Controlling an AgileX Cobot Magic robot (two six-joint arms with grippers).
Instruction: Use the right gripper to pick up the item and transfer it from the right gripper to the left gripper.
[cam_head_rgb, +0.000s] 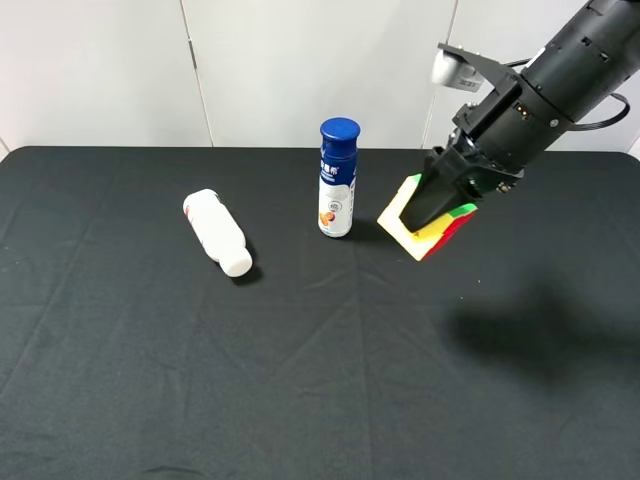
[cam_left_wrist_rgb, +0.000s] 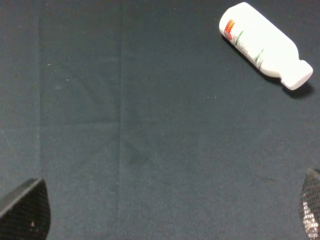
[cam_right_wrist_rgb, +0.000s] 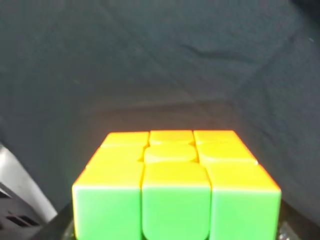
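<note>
The item, a small puzzle cube (cam_head_rgb: 399, 215), is held tilted in my right gripper (cam_head_rgb: 428, 212), whose black fingers are shut on it just right of the blue-capped bottle. It is lifted well off the black table. In the right wrist view the cube (cam_right_wrist_rgb: 175, 190) fills the lower part, with a green face and an orange-yellow face showing; the fingers themselves are hidden there. My left gripper (cam_left_wrist_rgb: 167, 215) is out of the exterior high view. In the left wrist view only its two fingertips (cam_left_wrist_rgb: 25, 215) show, wide apart and empty, above bare cloth.
A blue-capped bottle (cam_head_rgb: 337, 180) stands upright at the table's back middle. A white bottle (cam_head_rgb: 218, 232) lies on its side to the left; it also shows in the left wrist view (cam_left_wrist_rgb: 265, 47). The black tablecloth (cam_head_rgb: 300, 380) covers the whole table.
</note>
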